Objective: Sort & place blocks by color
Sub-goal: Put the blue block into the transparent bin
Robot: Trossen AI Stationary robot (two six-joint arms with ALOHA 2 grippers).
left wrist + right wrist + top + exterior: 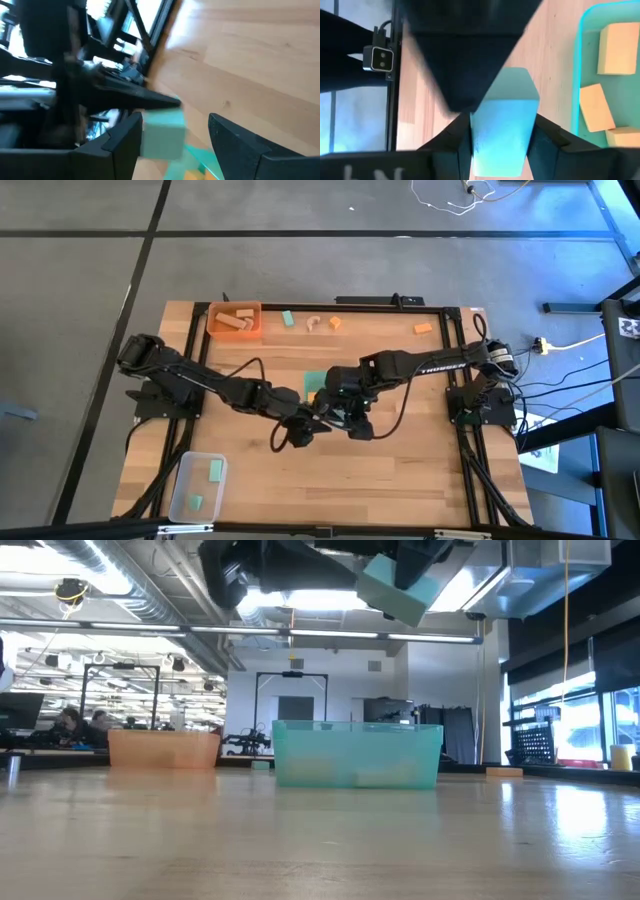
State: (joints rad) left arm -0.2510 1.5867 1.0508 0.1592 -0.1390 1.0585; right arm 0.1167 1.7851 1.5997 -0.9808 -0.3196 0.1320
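Note:
My right gripper [502, 137] is shut on a mint-green block [502, 120], which hangs high above the table in the low view [400, 590]. The green tray [357, 755] stands below it at the table's middle [315, 380] and holds orange blocks [618, 47]. My left gripper [175, 120] is open. Its fingers stand on either side of the same block [162, 135], which is close against one finger [125, 140]. Both grippers meet at the table's middle [320, 415]. My right gripper pinches the mint-green block by two opposite sides [480, 135] between its two fingers, which slant downward. The block is lifted clear of the table and the tray. My left gripper has one finger right beside the block [145, 137]; whether it touches, I cannot tell.
An orange tray [235, 320] with pale wood blocks stands at the far left. A clear tray [197, 485] with green blocks stands at the near left. Loose blocks lie along the far edge: green [287, 318], pale wood [314, 323], orange [335, 323] and orange [422, 328].

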